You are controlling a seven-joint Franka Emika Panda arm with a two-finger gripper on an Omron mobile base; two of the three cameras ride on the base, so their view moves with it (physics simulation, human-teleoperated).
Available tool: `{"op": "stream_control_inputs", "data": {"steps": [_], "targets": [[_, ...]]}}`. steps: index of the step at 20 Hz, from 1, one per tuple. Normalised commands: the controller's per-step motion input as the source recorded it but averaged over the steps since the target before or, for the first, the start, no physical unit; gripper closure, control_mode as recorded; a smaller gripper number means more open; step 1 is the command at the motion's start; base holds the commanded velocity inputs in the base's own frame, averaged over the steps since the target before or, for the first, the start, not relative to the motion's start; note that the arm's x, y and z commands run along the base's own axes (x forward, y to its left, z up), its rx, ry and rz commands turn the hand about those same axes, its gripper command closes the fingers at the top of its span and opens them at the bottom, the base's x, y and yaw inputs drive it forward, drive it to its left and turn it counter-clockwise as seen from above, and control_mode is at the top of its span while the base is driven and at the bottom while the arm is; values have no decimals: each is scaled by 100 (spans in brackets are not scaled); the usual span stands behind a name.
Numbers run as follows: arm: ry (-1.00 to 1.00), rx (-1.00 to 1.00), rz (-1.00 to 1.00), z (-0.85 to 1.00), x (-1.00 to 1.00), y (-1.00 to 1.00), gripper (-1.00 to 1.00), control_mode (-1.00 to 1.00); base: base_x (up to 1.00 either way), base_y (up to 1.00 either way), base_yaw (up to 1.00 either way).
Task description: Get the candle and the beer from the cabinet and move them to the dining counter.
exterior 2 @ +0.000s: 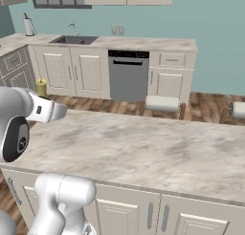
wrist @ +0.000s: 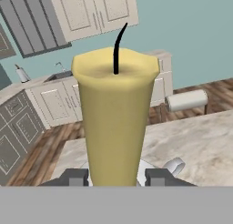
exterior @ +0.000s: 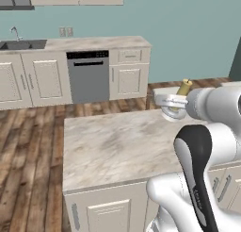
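My gripper (wrist: pixel 117 177) is shut on the candle (wrist: pixel 116 123), a pale-yellow cylinder with a black wick that stands between the two fingertips (wrist: pixel 75 176). Its silver-grey dish holder (exterior: pixel 172 111) shows below the hand. In the left base view the candle (exterior: pixel 184 87) leans a little in the gripper (exterior: pixel 176 103), above the far edge of the dining counter (exterior: pixel 113 146). From the right base view the candle (exterior 2: pixel 41 87) pokes up behind the hand (exterior 2: pixel 48 110), at the left end of the dining counter (exterior 2: pixel 143 148). The beer and the cabinet are out of view.
White-cushioned stools (exterior 2: pixel 162 103) (exterior 2: pixel 238 109) stand along the island's far side. Behind them, a worktop with a sink (exterior 2: pixel 74 39) and a grey dishwasher (exterior 2: pixel 128 75) lines the back wall. Wood floor lies between the two.
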Motion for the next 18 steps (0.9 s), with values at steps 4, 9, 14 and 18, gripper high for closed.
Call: {"op": "stream_control_inputs", "data": {"steps": [4,9,14,18], "targets": [[6,-12,-13,-24,7,18,100,-100,0,0,0],[7,-12,-29,-38,32,39,100,-100,0,0,0],[0,2,-26,-49,34,4,100,-100,0,0,0],[11,1,-25,-49,48,-8,100,-100,0,0,0]]}}
